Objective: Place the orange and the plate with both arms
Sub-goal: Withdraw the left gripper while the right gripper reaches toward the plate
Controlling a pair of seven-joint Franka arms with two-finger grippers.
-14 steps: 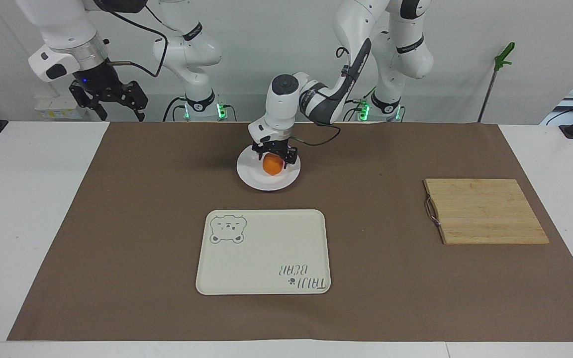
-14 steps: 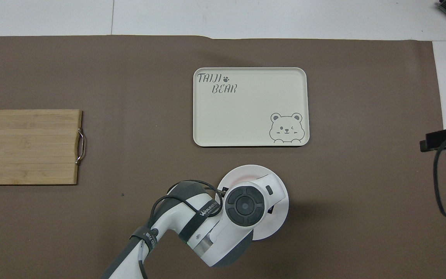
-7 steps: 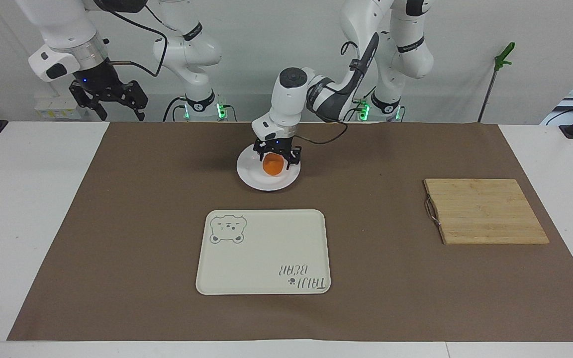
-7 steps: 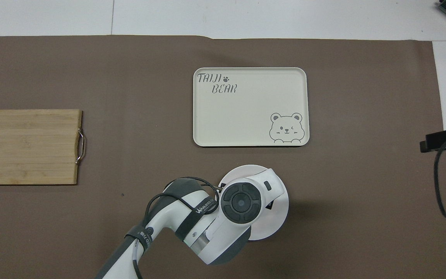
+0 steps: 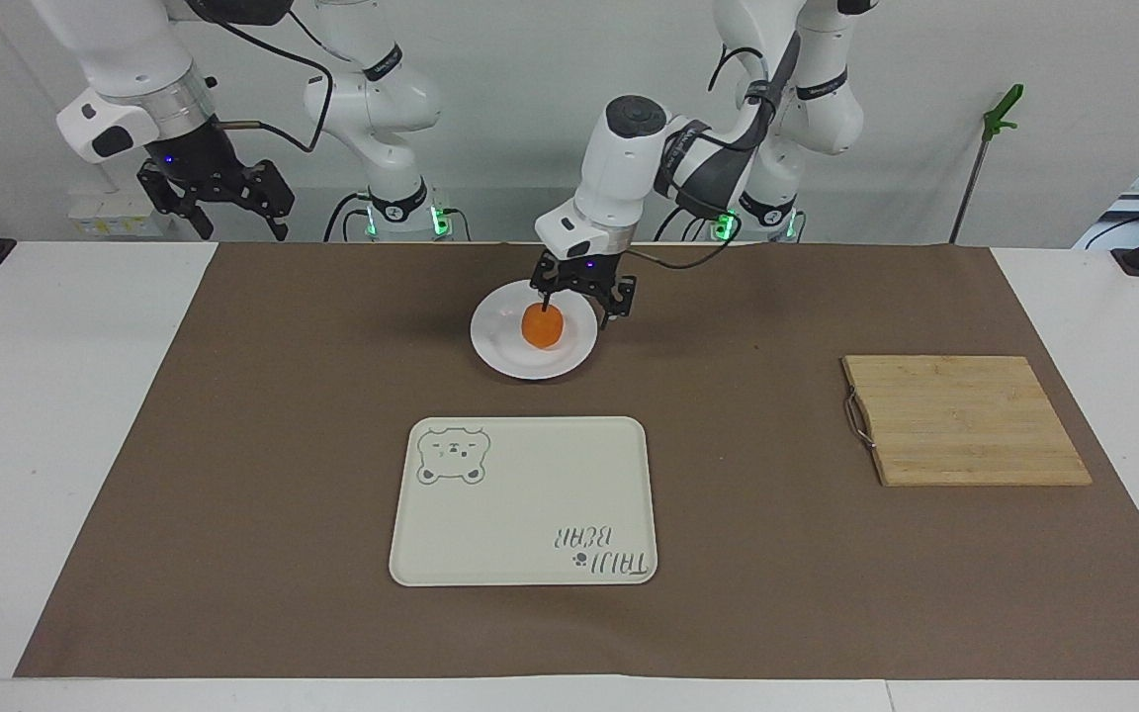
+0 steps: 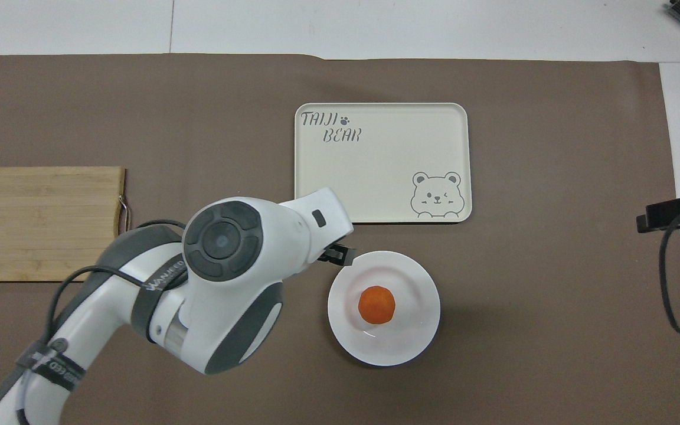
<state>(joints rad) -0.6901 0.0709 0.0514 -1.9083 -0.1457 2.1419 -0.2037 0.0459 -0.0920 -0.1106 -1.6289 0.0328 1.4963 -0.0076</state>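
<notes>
The orange [image 5: 542, 326] [image 6: 376, 304] sits in the middle of the white plate [image 5: 495, 348] [image 6: 417, 339], which rests on the brown mat close to the robots. My left gripper [image 5: 581, 300] hangs open well above the plate's edge on the left arm's side, touching neither the orange nor the plate. In the overhead view the left arm's wrist covers most of it, and only one black finger [image 6: 337, 254] shows beside the plate. My right gripper [image 5: 236, 222] waits open and empty, raised high at the right arm's end of the table.
A cream bear tray [image 5: 530, 504] [image 6: 375, 177] lies farther from the robots than the plate. A wooden cutting board [image 5: 965, 420] [image 6: 42, 221] with a metal handle lies toward the left arm's end. The brown mat [image 5: 233, 445] covers most of the table.
My left gripper has risen from around the orange and drawn away toward the left arm's end, uncovering the plate in the overhead view. The orange stays on the plate. The right arm has not moved.
</notes>
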